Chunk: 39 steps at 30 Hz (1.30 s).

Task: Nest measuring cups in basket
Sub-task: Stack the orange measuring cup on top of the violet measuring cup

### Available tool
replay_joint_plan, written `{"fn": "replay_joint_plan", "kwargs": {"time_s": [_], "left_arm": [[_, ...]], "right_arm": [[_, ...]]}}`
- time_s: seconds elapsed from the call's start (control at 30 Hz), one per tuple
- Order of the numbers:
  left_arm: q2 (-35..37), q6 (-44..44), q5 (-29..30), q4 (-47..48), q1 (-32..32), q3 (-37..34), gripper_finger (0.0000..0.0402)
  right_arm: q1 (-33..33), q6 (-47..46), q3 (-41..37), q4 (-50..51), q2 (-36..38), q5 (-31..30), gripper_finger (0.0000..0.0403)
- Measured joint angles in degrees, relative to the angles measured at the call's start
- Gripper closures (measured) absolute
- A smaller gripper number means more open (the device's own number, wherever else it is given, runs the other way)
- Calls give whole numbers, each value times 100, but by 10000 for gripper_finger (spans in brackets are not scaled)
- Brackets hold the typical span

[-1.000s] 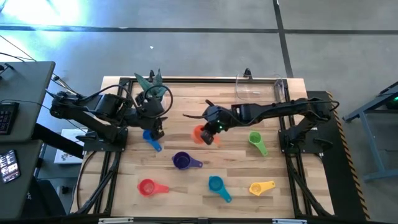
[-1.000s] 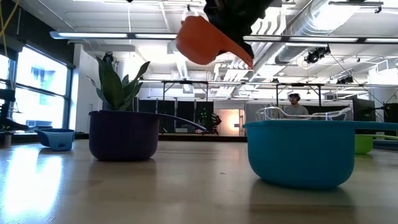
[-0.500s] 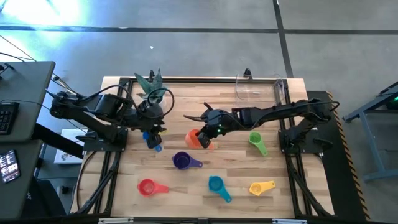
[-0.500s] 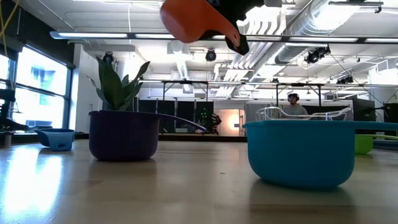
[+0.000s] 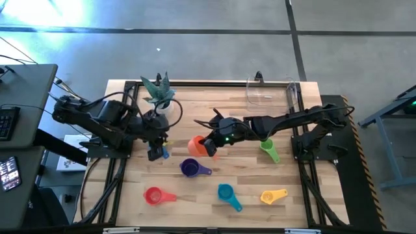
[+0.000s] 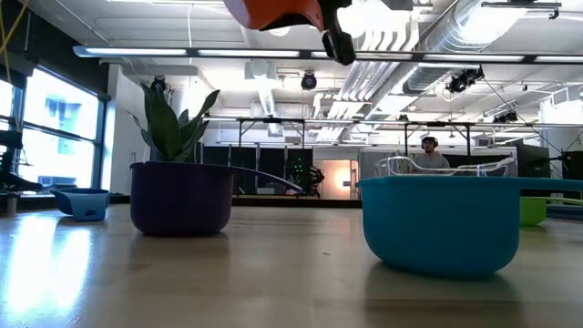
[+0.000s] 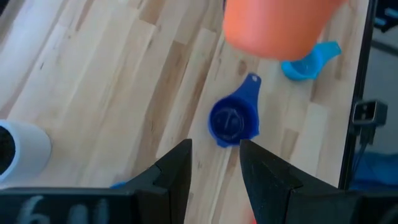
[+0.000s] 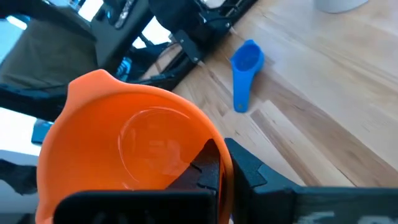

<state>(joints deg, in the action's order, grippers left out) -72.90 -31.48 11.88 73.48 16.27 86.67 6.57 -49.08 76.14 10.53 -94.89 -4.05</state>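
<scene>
My right gripper (image 5: 209, 145) is shut on the orange measuring cup (image 5: 197, 144), held high over the table's middle; the low view shows only the cup's underside (image 6: 271, 11) at the top edge. My left gripper (image 5: 155, 151) is open above the blue cup (image 5: 162, 153), which sits on its base (image 6: 86, 204) with nothing on it. The purple cup (image 5: 190, 168), red cup (image 5: 153, 195), teal cup (image 5: 226, 192), yellow cup (image 5: 272, 195) and green cup (image 5: 267, 147) stand on the wood. The clear basket (image 5: 269, 92) sits at the far edge. My right gripper holds the orange cup by the near side of its bowl rim (image 8: 200, 144), one finger (image 8: 210, 167) inside the bowl and the other (image 8: 249, 169) outside. The handle's end shows past the fingers. The cup is lifted clear of the table, its mouth facing the wrist camera.
A white pot with a green plant (image 5: 158, 104) stands just beyond my left gripper. In the low view the purple cup (image 6: 180, 196) and teal cup (image 6: 441, 223) stand close to the camera. Black frame rails (image 5: 296, 138) run along both table sides. A person (image 6: 431, 151) stands far behind.
My right gripper has carried the orange cup up and toward the table's left, to just beyond the purple cup. My left gripper has moved from beside the plant pot toward the near edge, ending over the blue cup.
</scene>
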Motion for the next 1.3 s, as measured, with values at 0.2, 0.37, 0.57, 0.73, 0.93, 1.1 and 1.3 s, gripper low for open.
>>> {"fn": "replay_joint_plan", "kwargs": {"time_s": [0.2,0.37,0.57,0.73,0.93,1.1,1.3], "left_arm": [[0,-81,1,36,307,0,275],[0,-287,2,38,555,0,275],[0,-502,0,43,859,0,275],[0,-745,2,43,1096,0,275],[2,-745,0,46,1244,2,275],[2,-745,24,41,1242,4,275],[2,-742,26,83,1242,4,275]], "right_arm": [[47,59,0,-428,0,-32,402],[101,263,2,-885,-2,-49,402],[136,286,2,-945,-2,-144,402],[136,294,23,-1222,-4,-85,402],[136,555,610,-680,-154,-46,402],[95,798,1431,154,-596,98,402],[81,960,2267,1132,-1232,338,402]]}}
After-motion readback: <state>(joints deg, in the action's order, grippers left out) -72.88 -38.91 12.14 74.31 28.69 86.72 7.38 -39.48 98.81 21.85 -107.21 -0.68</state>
